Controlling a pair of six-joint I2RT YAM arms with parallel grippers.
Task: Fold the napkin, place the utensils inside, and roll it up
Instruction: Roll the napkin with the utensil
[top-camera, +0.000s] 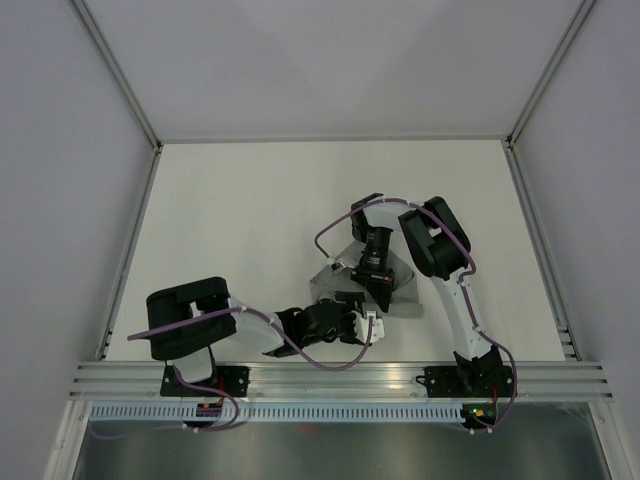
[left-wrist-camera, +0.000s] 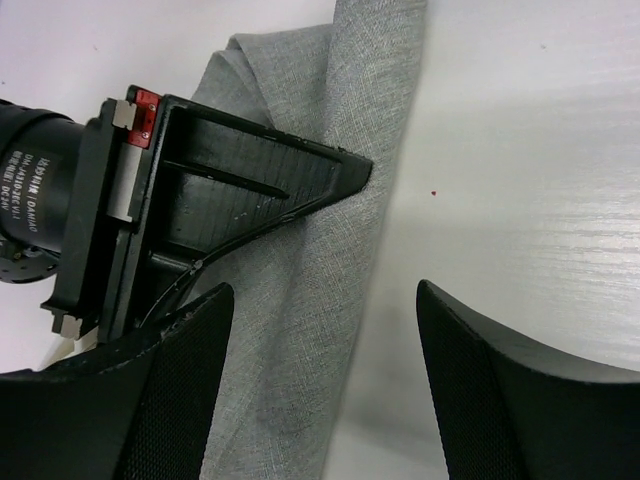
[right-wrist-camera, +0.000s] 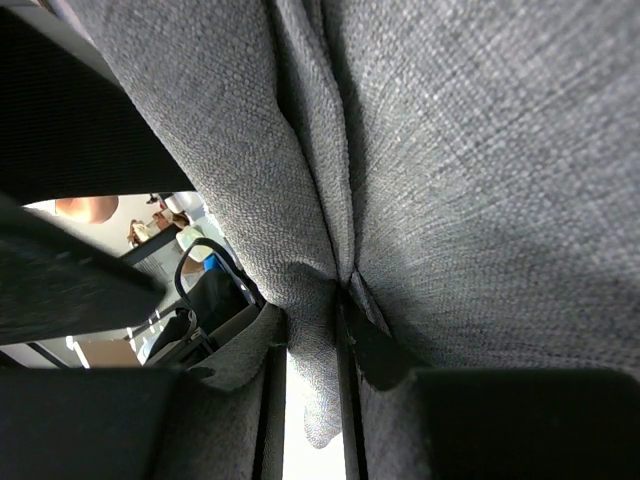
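Observation:
The grey napkin (top-camera: 325, 288) lies bunched on the white table just ahead of the arm bases, partly hidden under both grippers. My right gripper (top-camera: 378, 283) is shut on a fold of the napkin (right-wrist-camera: 320, 380), and cloth fills most of the right wrist view. My left gripper (left-wrist-camera: 325, 290) stands open at the napkin's near edge. A long folded strip of the napkin (left-wrist-camera: 330, 330) runs between its fingers (left-wrist-camera: 180, 390) without being clamped, close to the left finger. The right gripper's black body (left-wrist-camera: 230, 200) rests on that strip just ahead. The utensils are out of view.
The white table (top-camera: 250, 220) is bounded by grey walls and an aluminium frame. A slotted rail (top-camera: 340, 375) runs along the near edge between the two arm bases. Purple cables loop over both arms.

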